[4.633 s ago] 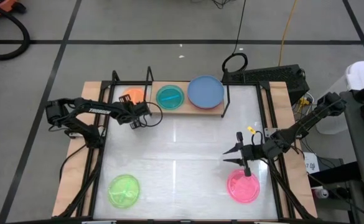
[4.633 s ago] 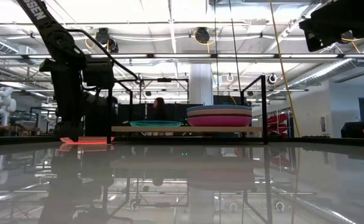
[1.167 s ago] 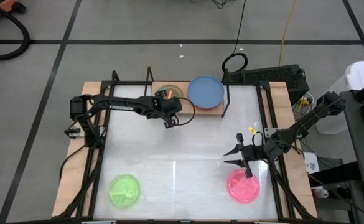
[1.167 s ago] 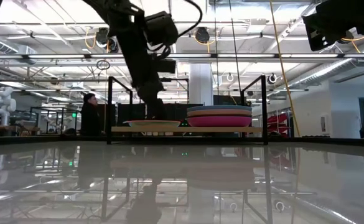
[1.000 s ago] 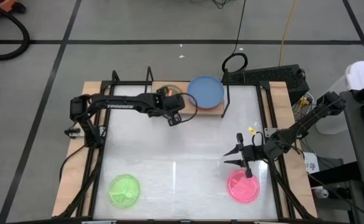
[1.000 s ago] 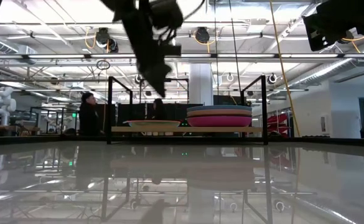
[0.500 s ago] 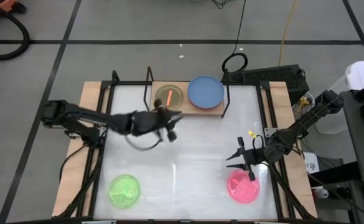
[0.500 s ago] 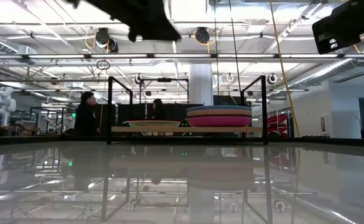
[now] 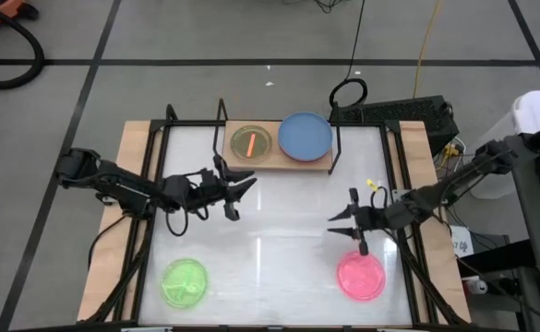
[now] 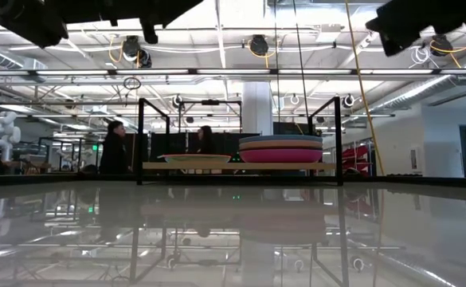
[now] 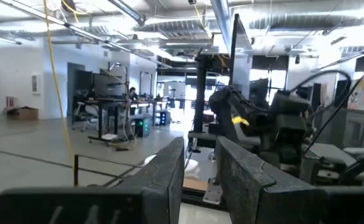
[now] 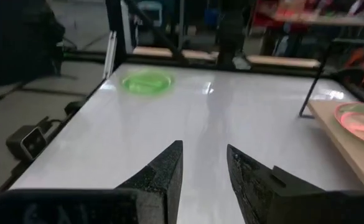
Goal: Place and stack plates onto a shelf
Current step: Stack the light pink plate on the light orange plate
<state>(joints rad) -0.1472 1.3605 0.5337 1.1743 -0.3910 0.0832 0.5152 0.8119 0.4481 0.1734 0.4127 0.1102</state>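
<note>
**Two plates still on the table, both grippers empty**

Your left gripper (image 9: 235, 191) hangs over the table just in front of the shelf (image 9: 318, 164), fingers parted and holding nothing. Your right gripper (image 9: 343, 222) sits higher than and behind the hot pink plate (image 9: 360, 275) near the table's front right corner, also spread and empty.

On the shelf, which stands along the table's back edge, the blue plate (image 9: 305, 135) tops a stack at the right end; the low view shows salmon and magenta layers (image 10: 280, 151) beneath it. At the left end lies a second, shallower stack (image 9: 250, 142), its top plate looking orange-streaked over teal, though the colours blend and you cannot count the plates there.

You appear to be between placements. The lime green plate (image 9: 185, 281) waits near the front left corner, well apart from the left gripper, so that arm would need to travel back toward the front edge and drop low to catch the rim. The right gripper needs only a short descent onto the pink plate's rim.

The low view cuts off both arms at the top.
</note>
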